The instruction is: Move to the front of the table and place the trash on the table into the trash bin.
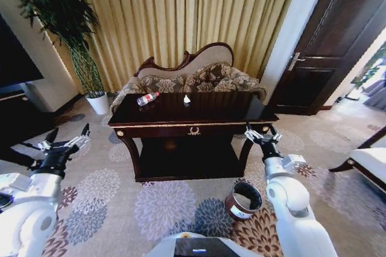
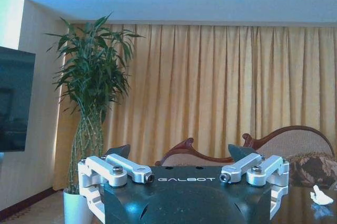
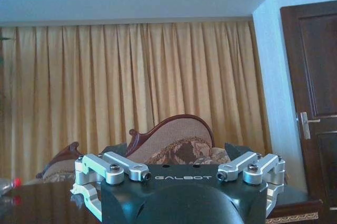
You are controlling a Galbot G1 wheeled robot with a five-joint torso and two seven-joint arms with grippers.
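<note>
Nearest the robot, the trash bin [image 1: 243,200] sits upright on the floral carpet [image 1: 163,206], just in front of the table's right leg and beside the right arm; its dark rim faces up and toward the camera, and what shows of its inside looks empty. The right gripper [image 1: 262,134] hovers near the table's front right corner with its fingers spread and nothing between them. The left gripper [image 1: 64,139] hangs well off to the left of the table, over the carpet, equally spread and empty.

Beyond them stands the table [image 1: 199,125], glossy and dark. On its far half lie the pieces of trash — a clear bottle [image 1: 147,98] with a red label, on its side near the far left edge, and a crumpled paper scrap [image 1: 187,99] near the middle of the far edge. The bottle is probably light and springy, smooth enough to roll or slip on that polished top; a grip across the labelled body, not the cap end, seems soundest. The paper is soft and nearly weightless — pinch it at its raised peak.

Behind the table sits the sofa [image 1: 199,76], then the curtain [image 1: 193,9], with a potted plant [image 1: 78,40] at the left.
</note>
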